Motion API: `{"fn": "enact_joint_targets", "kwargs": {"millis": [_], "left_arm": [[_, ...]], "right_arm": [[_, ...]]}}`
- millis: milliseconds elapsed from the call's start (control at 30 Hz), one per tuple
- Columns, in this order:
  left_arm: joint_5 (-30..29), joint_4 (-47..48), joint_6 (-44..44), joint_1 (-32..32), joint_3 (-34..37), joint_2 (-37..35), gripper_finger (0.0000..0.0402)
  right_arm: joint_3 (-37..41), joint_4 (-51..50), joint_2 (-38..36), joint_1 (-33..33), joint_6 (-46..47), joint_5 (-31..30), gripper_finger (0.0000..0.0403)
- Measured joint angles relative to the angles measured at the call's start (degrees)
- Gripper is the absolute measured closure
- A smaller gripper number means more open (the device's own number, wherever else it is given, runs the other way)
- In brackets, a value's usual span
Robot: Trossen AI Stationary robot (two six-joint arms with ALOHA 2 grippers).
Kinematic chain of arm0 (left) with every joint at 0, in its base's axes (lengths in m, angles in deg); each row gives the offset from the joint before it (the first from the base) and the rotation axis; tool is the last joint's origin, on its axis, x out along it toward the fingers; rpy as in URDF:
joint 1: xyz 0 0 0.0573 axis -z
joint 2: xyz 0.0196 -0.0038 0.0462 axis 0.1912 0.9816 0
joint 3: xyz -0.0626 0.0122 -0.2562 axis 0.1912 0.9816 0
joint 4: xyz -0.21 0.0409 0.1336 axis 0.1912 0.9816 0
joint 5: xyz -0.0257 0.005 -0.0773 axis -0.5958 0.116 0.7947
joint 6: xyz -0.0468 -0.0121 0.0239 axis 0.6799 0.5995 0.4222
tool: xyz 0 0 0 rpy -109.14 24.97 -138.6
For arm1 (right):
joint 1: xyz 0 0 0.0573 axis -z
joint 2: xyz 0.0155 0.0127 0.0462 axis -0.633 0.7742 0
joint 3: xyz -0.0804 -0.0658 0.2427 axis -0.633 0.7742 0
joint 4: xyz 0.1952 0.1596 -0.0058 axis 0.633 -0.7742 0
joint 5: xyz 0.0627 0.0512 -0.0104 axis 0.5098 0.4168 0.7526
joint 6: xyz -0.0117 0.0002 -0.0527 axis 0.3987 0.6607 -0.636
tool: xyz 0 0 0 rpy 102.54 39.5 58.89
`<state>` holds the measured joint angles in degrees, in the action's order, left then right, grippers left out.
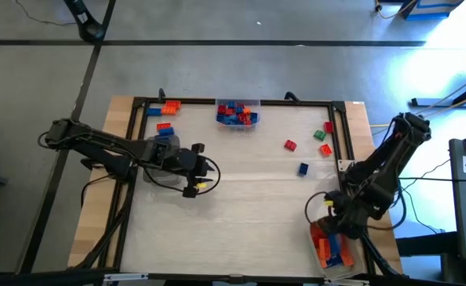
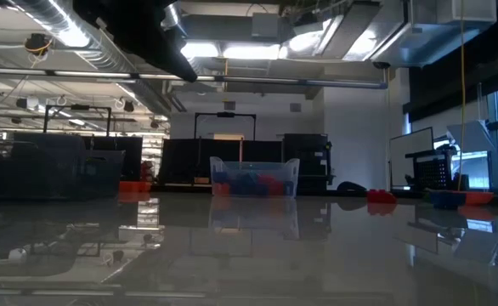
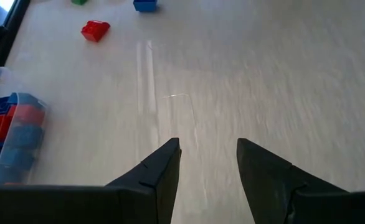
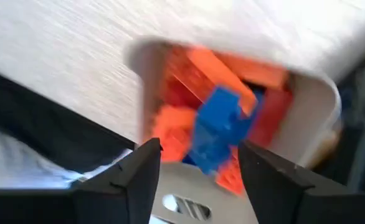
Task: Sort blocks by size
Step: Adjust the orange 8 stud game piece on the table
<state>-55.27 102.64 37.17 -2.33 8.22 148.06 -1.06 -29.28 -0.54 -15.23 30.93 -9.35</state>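
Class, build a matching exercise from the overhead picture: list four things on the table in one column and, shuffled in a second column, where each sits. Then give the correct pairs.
Things:
1. tray of red and blue blocks
2. tray of orange blocks
3. green block
4. left end effector

Places:
A. under the right end effector, near right corner
B. far edge, middle
C. over bare table, left of centre
D. right side, beside a red block

Pairs: 1-B, 2-A, 3-D, 4-C
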Motion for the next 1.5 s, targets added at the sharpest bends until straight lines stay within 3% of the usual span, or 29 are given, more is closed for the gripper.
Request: {"fn": "enact_joint_targets", "kwargs": {"millis": [233,400,500,633,800,967,1167,1367,1500], "left_arm": [[-0.75,0.05,-5.39,-0.55,0.00,0.00,0.0256],[-8.12,1.50,-5.78,-4.69,0.00,-0.26,0.0256],[-12.92,1.57,-3.97,-9.76,0.00,-0.26,0.0257],[-15.64,4.69,0.44,-19.41,0.00,-0.26,0.0257],[-15.68,7.30,6.34,-32.88,0.00,0.38,0.0257],[-15.10,10.43,12.57,-44.18,-0.22,3.01,0.0257],[-6.80,22.62,18.33,-54.89,-3.87,8.57,0.0257],[-2.48,28.19,18.69,-60.24,-4.04,13.25,0.0257],[-0.08,28.18,17.99,-61.02,-4.07,16.53,0.0257]], "right_arm": [[0.00,4.88,-3.16,7.21,-19.77,-15.46,0.0185],[0.00,12.94,-3.10,12.99,-44.57,-30.34,0.0186],[-0.05,17.33,-1.88,15.64,-58.90,-39.71,0.0187],[-0.04,20.69,1.50,19.75,-73.57,-41.17,0.0187],[-0.04,23.01,7.53,25.68,-83.84,-49.99,0.0187],[-0.04,26.17,13.24,32.39,-86.62,-51.62,0.0187],[-0.02,30.45,19.43,37.86,-89.15,-49.68,0.0187],[0.00,36.52,23.25,39.69,-92.97,-44.17,0.0187],[0.00,39.45,24.11,39.53,-95.50,-43.56,0.0187]]}}
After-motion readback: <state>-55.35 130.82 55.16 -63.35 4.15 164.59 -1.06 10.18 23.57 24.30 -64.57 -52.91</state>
